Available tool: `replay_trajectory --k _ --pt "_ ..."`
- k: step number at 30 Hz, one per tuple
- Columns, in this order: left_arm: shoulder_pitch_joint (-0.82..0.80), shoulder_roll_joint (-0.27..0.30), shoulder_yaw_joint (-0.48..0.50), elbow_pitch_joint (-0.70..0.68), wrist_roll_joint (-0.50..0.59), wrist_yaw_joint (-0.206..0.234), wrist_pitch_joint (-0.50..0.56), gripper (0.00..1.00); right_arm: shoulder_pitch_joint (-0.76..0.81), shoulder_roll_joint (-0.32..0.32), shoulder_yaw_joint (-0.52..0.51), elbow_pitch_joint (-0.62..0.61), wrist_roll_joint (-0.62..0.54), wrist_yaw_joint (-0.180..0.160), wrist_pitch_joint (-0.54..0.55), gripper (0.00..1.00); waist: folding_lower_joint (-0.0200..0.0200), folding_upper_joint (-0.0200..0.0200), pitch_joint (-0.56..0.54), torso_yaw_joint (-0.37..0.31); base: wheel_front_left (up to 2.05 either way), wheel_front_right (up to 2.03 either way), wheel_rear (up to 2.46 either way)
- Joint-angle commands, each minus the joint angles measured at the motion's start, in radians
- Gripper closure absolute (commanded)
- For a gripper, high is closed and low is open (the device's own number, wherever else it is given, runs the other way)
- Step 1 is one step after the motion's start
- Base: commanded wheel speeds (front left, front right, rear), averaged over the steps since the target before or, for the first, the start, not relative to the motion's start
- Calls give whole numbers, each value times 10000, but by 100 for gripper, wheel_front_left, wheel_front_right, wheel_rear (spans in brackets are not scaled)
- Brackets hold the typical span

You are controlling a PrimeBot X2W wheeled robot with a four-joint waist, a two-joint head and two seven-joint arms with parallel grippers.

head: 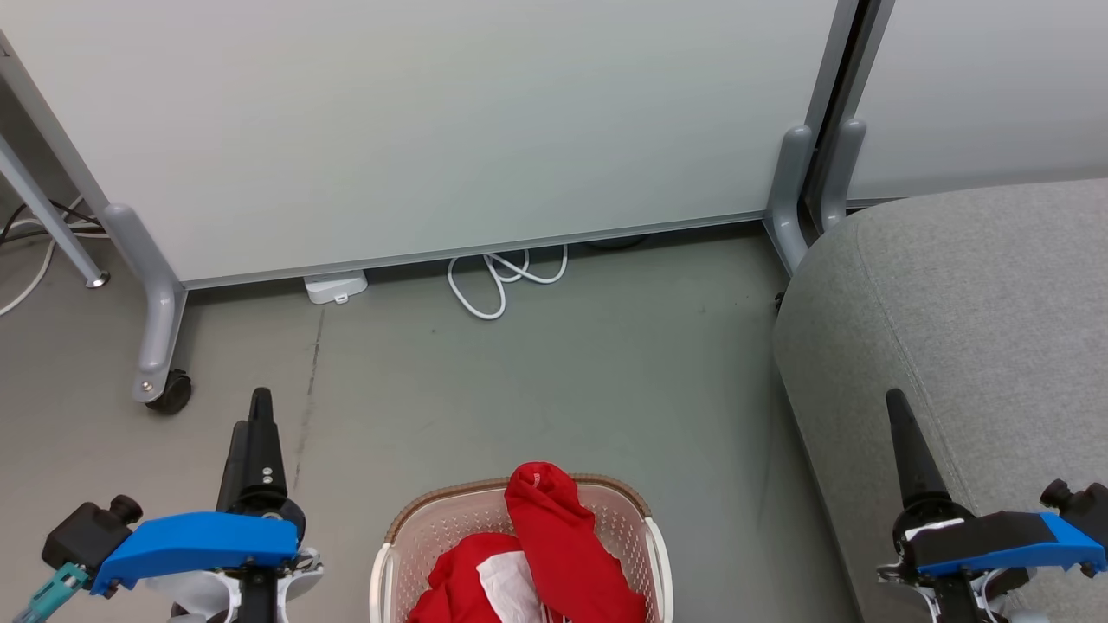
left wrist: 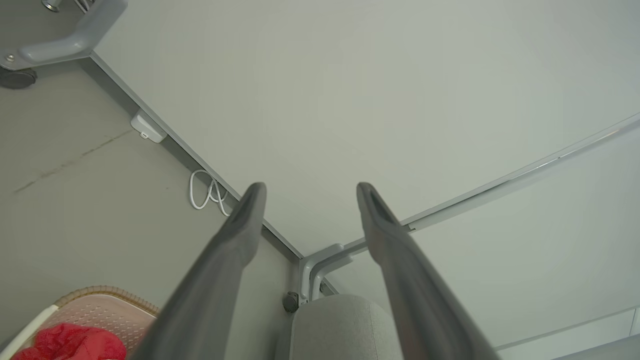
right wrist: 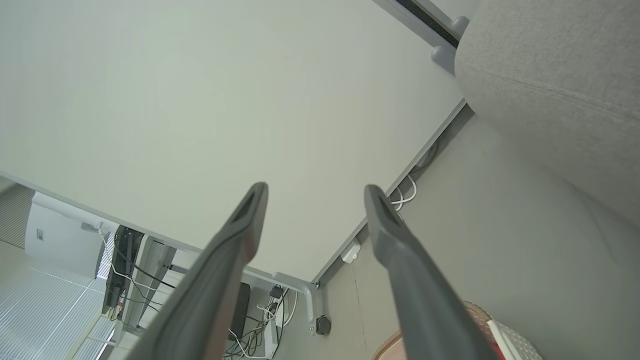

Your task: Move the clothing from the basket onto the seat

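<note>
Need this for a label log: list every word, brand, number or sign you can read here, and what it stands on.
None can be read.
clothing: red with a white panel, no print legible.
basket: plain perforated wall, no lettering.
white box on the floor: too small to tell any marking.
partition panel: blank.

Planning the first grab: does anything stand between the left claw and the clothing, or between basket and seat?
Nothing visible: the open left claw is beside the basket, clothing lies uncovered, bare floor reaches the seat.
</note>
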Motion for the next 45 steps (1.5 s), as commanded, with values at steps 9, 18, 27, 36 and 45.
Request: replay_trajectory --k 9,18,27,36,45 --pt "-342 93 -500 -327 2124 241 -400 0 -347 -72 229 -268 -1980 14 -419 0 0 -1 36 25 0 0 0" --pt "-369 101 -826 -289 3594 360 -681 0 -332 -79 424 -232 -3356 15 -704 0 0 -1 51 42 0 0 0" --pt "-394 104 -1141 -176 4901 406 -922 0 -331 -85 556 -118 -4395 17 -941 0 0 -1 67 69 0 0 0" --pt "-410 109 -1386 -77 6069 453 -1167 0 -313 -91 676 24 -5455 20 -1181 0 0 -1 57 81 0 0 0" --pt "-405 129 -1619 45 7073 483 -1383 0 -276 -97 822 189 -6329 21 -1405 0 0 -1 10 99 0 0 0"
